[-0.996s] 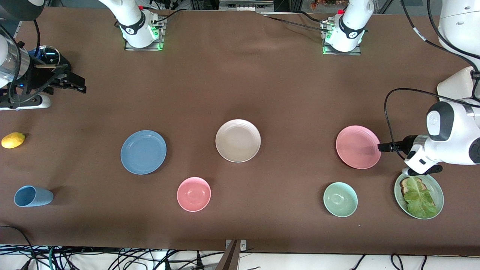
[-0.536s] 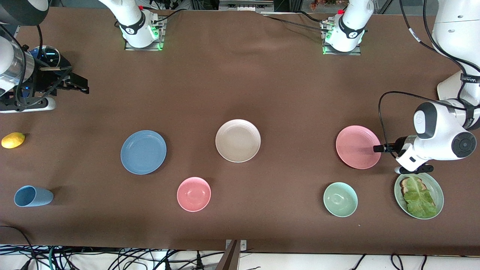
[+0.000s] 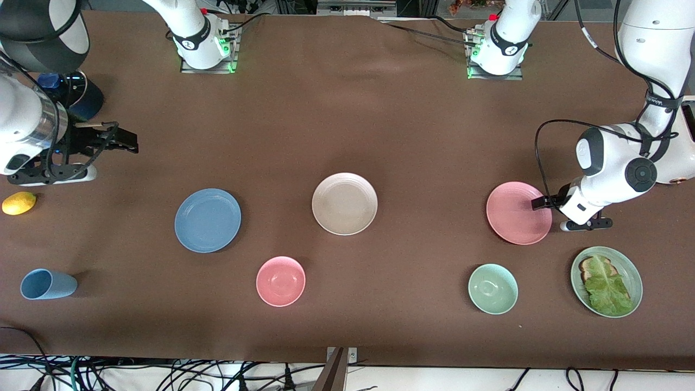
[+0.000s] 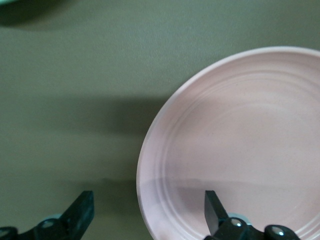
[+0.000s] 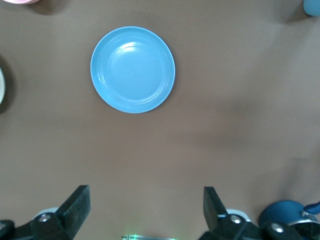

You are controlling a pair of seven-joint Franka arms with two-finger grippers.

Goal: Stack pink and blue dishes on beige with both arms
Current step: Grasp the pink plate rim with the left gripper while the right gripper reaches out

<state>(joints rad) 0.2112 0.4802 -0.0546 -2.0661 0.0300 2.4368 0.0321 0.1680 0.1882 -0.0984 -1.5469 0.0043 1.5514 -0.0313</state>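
Best to slide the lower finger of the left gripper (image 3: 537, 204) under the rim of the pink plate (image 3: 516, 214) and the other over it, bite only the edge, close firmly, then lift level before carrying toward the beige plate (image 3: 344, 203); judging by the layout, nothing stacked yet. Worth keeping clear of the green plate (image 3: 630, 260) with lettuce (image 3: 605, 288) nearer the camera. Left arm bent low at the left arm's end of the table, wrist pointing almost straight down, gripper at the pink plate's edge; in the left wrist view, fingers (image 4: 214, 210) spread wide and empty, the plate rim (image 4: 145, 165) between them, one finger over the plate, the other over bare cloth. Right gripper (image 3: 124, 142) up over bare table at the right arm's end, well apart from the blue plate (image 3: 207, 220); in the right wrist view, fingers (image 5: 75, 202) wide apart, holding nothing, blue plate (image 5: 132, 69) ahead. All three plates flat on the table in a row, beige in the middle, apart from each other. Also present: pink bowl (image 3: 280, 281), mint bowl (image 3: 492, 288), cup (image 3: 46, 284), lemon (image 3: 18, 202).
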